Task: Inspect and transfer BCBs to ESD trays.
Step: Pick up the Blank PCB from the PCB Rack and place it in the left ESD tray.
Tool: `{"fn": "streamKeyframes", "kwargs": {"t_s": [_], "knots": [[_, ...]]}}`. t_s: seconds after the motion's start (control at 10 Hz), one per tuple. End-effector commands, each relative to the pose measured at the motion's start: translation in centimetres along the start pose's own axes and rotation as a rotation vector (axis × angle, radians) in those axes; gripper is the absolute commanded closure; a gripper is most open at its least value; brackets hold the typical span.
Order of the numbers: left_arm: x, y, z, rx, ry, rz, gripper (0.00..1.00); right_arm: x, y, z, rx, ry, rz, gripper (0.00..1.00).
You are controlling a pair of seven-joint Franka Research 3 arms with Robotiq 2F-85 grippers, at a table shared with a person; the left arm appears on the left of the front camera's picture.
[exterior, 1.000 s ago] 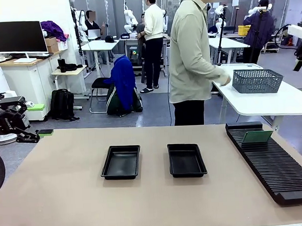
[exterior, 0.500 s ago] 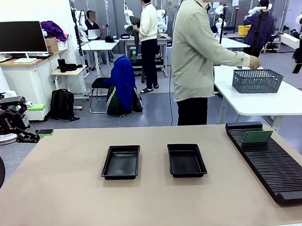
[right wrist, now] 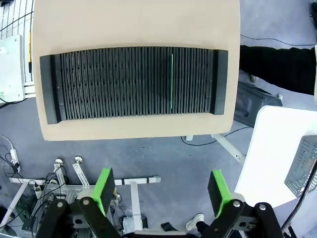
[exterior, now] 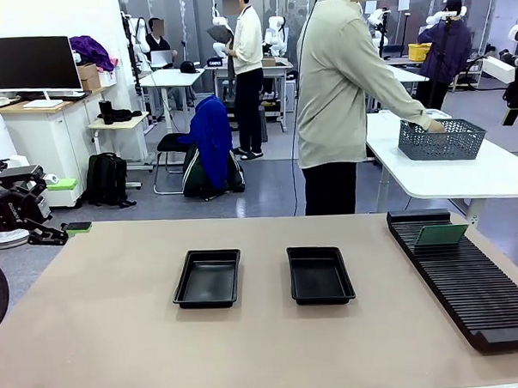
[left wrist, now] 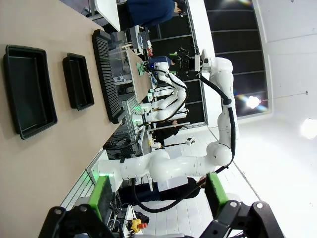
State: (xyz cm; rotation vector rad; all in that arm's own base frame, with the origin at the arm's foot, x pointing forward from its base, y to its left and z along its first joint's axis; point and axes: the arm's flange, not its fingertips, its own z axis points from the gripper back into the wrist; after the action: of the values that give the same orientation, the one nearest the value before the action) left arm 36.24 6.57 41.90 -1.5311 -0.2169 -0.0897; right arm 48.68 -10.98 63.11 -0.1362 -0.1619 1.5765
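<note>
Trays first: two black ESD trays (exterior: 208, 279) are set side by side at the middle of the table (exterior: 102, 338), both empty, shallow moulded plastic with sloping rims and a dull sheen. One BCB (exterior: 440, 234), thin, flat and green, is stood on edge in a slot near the far end of the long ribbed rack (exterior: 469, 288) at the table's right side, well apart from the trays. From above, the board is reduced to a fine green line running along its slot, across the rack's width, ahead of the right gripper (right wrist: 161, 186), whose green pads are spread wide with nothing between them. That gripper is judged the nearer one, and its pads look roughly lined up to close on the board's two faces. The left gripper (left wrist: 157, 191) is likewise spread and empty, held off to the side. Beyond the table, a person's hand (exterior: 434, 126) is placed in a grey mesh basket (exterior: 442, 143).
</note>
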Motion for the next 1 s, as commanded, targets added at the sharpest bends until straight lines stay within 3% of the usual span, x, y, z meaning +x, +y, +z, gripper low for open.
{"fn": "streamKeyframes", "kwargs": {"t_s": [0.0, 0.4, 0.9], "knots": [[-0.1, 0.0, 0.1, 0.006, -0.005, -0.002, 0.0, 0.0, 0.0, 0.0, 0.0, 0.0, 0.0, 0.0], [-0.1, 0.0, 0.1, 0.006, -0.005, -0.002, 0.0, 0.3, 0.0, -3.3, -0.077, 0.01, 0.005, 0.0], [-0.1, 0.0, 0.1, 0.006, -0.005, -0.002, 0.0, 1.3, -0.5, -9.2, -0.084, -0.006, 0.005, 0.0]]}}
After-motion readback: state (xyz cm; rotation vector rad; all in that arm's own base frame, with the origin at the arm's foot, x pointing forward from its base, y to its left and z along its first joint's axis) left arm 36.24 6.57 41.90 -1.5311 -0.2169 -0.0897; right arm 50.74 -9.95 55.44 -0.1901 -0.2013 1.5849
